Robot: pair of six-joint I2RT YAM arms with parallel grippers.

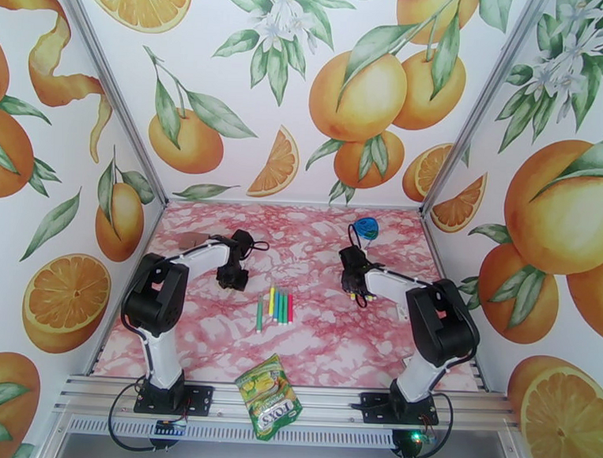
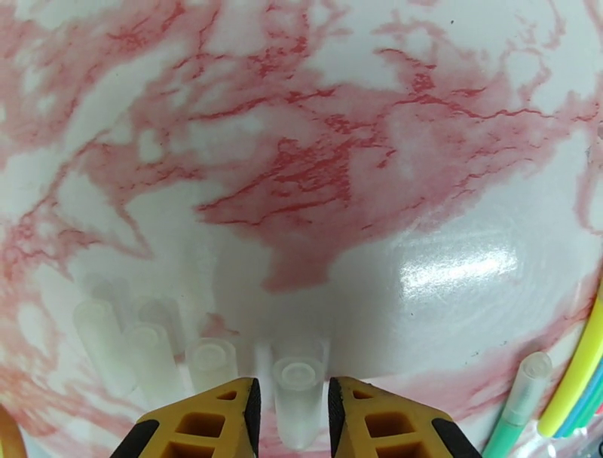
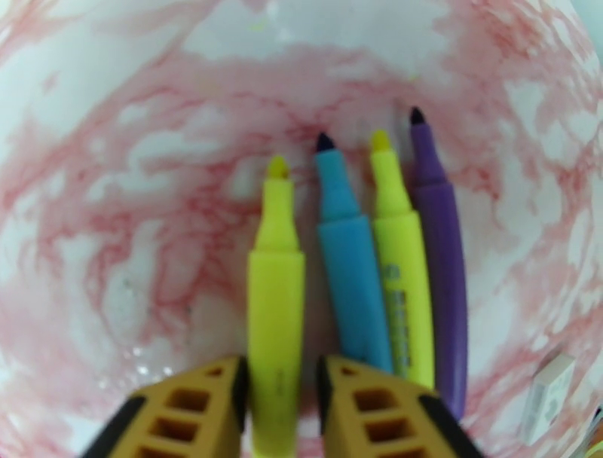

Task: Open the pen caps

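I am working over the pink marbled tabletop (image 1: 218,342). A packet (image 1: 269,395) is lying at its near edge and a blue-lidded tub (image 1: 366,226) is sitting at the far side, both well apart from the job. Between the two arms, a bunch of capped pens (image 1: 276,308) is waiting in the middle.

The right claw (image 3: 280,369) is slightly open around a yellow pen (image 3: 277,301) with its tip uncovered. Just beside it, three more bare pens (image 3: 350,286), blue, yellow and purple, are lying side by side. The left claw (image 2: 292,386) is open around a clear cap (image 2: 298,403) at the end of a row of loose caps (image 2: 151,354). A teal pen (image 2: 520,410) wearing its cap is lying off to the right.

I am judging that this pen is already apart and that I am now in the put-down. To do it well, I am aiming to leave the cap lying on the tabletop while drawing the fingers away, so it is not tipping or rolling into its neighbours. I am also keeping it lined up with the row. On the right, I am wanting the yellow pen parallel to the other three, just beside the blue one and not across it, so its tip is not smearing anything. I am keeping only a small opening on each claw, since a wide one is likely to be nudging whatever lies alongside.
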